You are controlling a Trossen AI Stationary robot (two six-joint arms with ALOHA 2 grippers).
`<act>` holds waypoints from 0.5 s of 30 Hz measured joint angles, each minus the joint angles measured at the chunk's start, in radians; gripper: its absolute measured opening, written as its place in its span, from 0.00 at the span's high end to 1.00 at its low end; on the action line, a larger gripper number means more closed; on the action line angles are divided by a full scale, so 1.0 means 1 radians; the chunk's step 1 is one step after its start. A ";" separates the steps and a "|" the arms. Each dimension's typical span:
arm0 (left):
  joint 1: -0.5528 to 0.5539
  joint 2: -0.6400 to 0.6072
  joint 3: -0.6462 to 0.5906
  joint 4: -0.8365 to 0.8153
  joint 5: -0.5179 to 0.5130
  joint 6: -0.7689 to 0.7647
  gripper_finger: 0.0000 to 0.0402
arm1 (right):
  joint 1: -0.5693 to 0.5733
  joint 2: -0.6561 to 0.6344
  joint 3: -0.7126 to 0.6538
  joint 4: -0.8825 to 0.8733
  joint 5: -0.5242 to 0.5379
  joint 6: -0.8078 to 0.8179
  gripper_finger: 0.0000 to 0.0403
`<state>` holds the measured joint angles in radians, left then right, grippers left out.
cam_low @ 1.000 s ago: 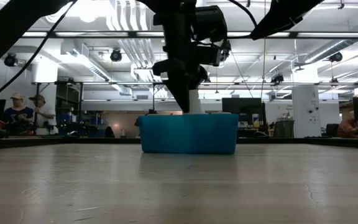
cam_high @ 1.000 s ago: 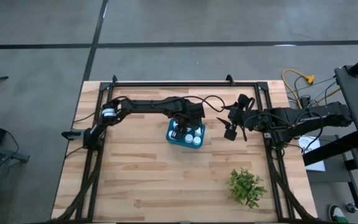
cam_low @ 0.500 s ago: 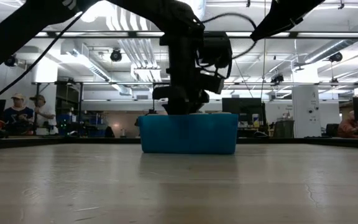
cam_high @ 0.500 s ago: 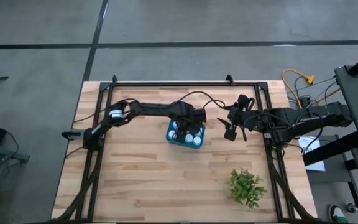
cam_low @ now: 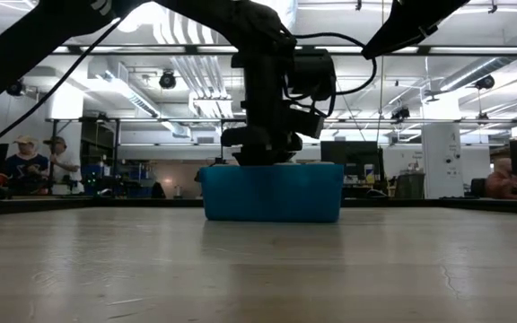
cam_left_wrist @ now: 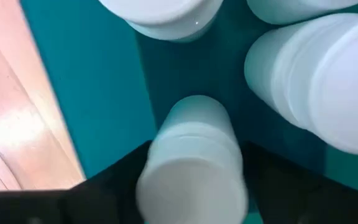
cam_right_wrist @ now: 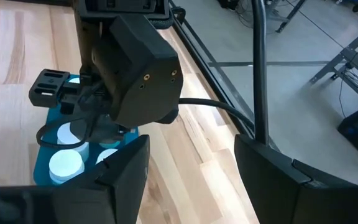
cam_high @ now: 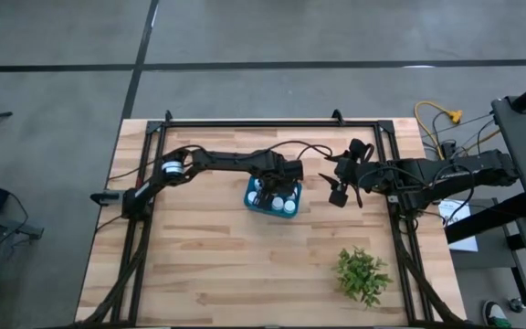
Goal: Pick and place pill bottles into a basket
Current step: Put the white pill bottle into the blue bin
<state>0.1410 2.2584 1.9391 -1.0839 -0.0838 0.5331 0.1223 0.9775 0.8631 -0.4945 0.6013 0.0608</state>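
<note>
The teal-blue basket [cam_high: 288,209] stands near the table's middle; it also shows in the low view [cam_low: 272,192]. Several white pill bottles [cam_high: 287,200] stand inside it, caps up, also seen in the right wrist view [cam_right_wrist: 66,163]. My left gripper [cam_high: 265,187] reaches down into the basket's left part, opening around one more pill bottle [cam_left_wrist: 194,168]. My right gripper [cam_high: 339,192] hangs open and empty above the table, right of the basket. My left gripper is letting go of the pill bottle's body [cam_left_wrist: 194,134] between its two fingers [cam_left_wrist: 114,180], one on each side. The fingers come from above, pointing down into the basket. The bottle is upright, cap toward the wrist, low inside the basket; whether its base touches the floor is hidden.
A green leafy plant [cam_high: 363,274] stands near the table's front right. A black frame [cam_high: 245,123] runs along the table's far and side edges. Bare wood lies in front of and left of the basket. People sit in the room behind [cam_low: 27,163].
My left gripper has gone down with the pill bottle, from just above the basket's rim to inside the basket, and is now opening around it. In the last half second it has kept nearly still.
</note>
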 joint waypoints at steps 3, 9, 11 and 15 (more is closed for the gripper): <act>0.000 0.000 0.000 0.003 -0.007 -0.001 0.38 | 0.000 0.000 0.000 0.000 0.000 0.000 0.44; -0.006 0.000 0.008 0.004 -0.049 -0.004 0.34 | 0.000 0.000 0.000 0.000 0.000 0.000 0.44; -0.011 -0.002 0.014 0.003 -0.049 -0.004 0.34 | 0.000 0.000 0.000 0.000 0.000 0.000 0.44; -0.020 -0.004 0.029 0.003 -0.053 -0.005 0.34 | 0.000 0.000 0.000 0.000 0.000 0.000 0.44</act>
<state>0.1213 2.2542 1.9679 -1.0813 -0.1370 0.5278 0.1221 0.9775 0.8628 -0.4946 0.6014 0.0608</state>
